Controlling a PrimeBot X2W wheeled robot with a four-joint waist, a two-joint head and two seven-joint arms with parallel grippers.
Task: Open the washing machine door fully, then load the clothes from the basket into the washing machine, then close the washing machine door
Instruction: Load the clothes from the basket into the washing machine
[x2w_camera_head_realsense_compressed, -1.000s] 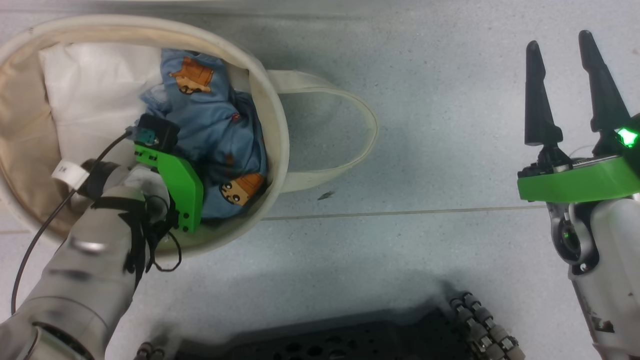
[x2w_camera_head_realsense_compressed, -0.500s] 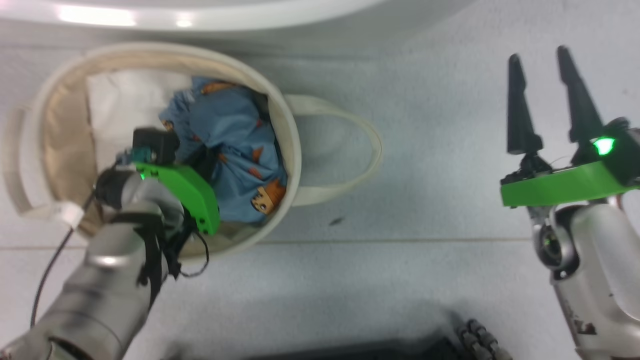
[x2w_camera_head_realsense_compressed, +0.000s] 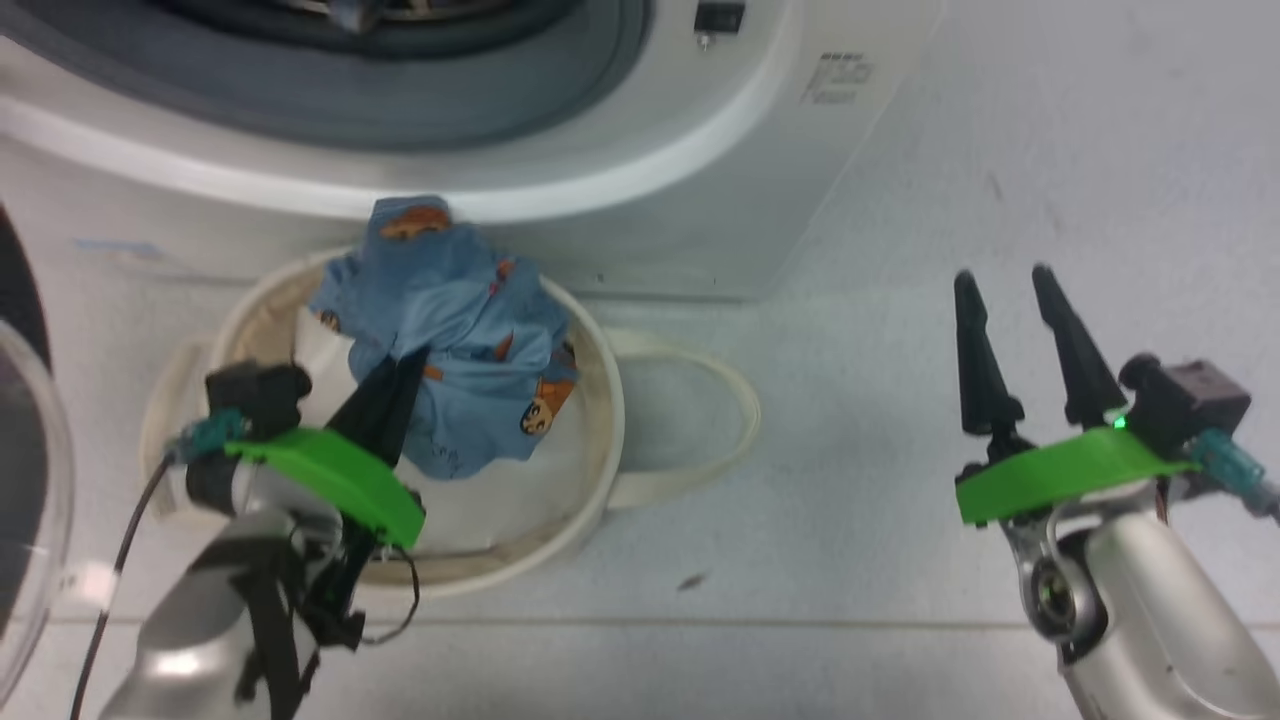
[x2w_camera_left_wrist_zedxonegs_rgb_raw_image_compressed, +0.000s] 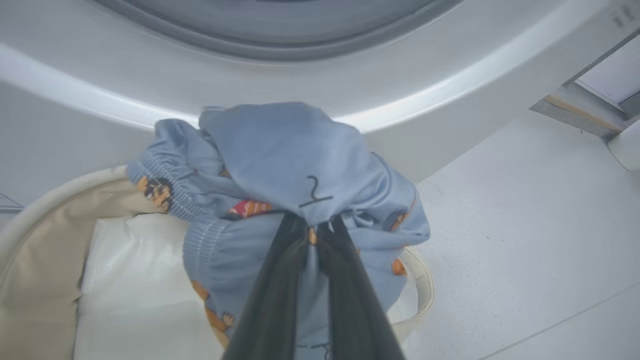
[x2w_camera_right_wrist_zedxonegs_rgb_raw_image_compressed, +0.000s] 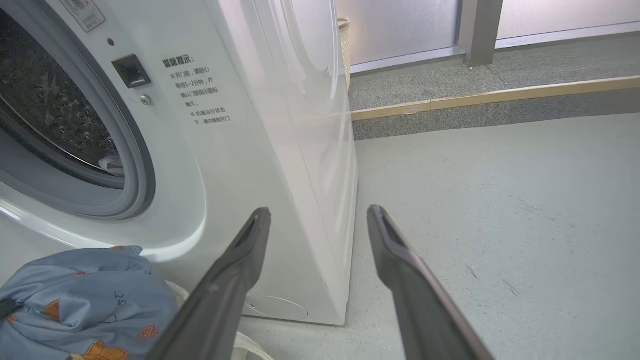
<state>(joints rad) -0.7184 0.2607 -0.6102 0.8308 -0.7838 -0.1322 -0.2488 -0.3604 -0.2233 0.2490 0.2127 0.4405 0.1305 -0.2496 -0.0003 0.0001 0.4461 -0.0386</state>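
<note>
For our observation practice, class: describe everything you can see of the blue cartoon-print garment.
The garment is soft light-blue fabric printed with orange-brown cartoon figures, with a ribbed cuff. It hangs bunched and crumpled, pinched by the shut left claw, above the cream basket and in front of the white washing machine. Whether its lower folds touch the basket is unclear.

The clothes (x2w_camera_head_realsense_compressed: 470, 320) are soft slightly shiny woven cloth with ribbed cuffs; the basket (x2w_camera_head_realsense_compressed: 610, 420) is cream canvas – matt. The washing machine (x2w_camera_head_realsense_compressed: 720, 180) has a smooth glossy white shell, a dull grey rubbery gasket (x2w_camera_head_realsense_compressed: 450, 100) and a perforated, glinting metal drum (x2w_camera_right_wrist_zedxonegs_rgb_raw_image_compressed: 45, 100). The floor (x2w_camera_head_realsense_compressed: 1050, 150) is matt, finely speckled. The right gripper (x2w_camera_head_realsense_compressed: 1003, 276) has matt dark fingers (x2w_camera_head_realsense_compressed: 979, 370) on a smooth green plastic plate (x2w_camera_head_realsense_compressed: 1060, 470)
</note>
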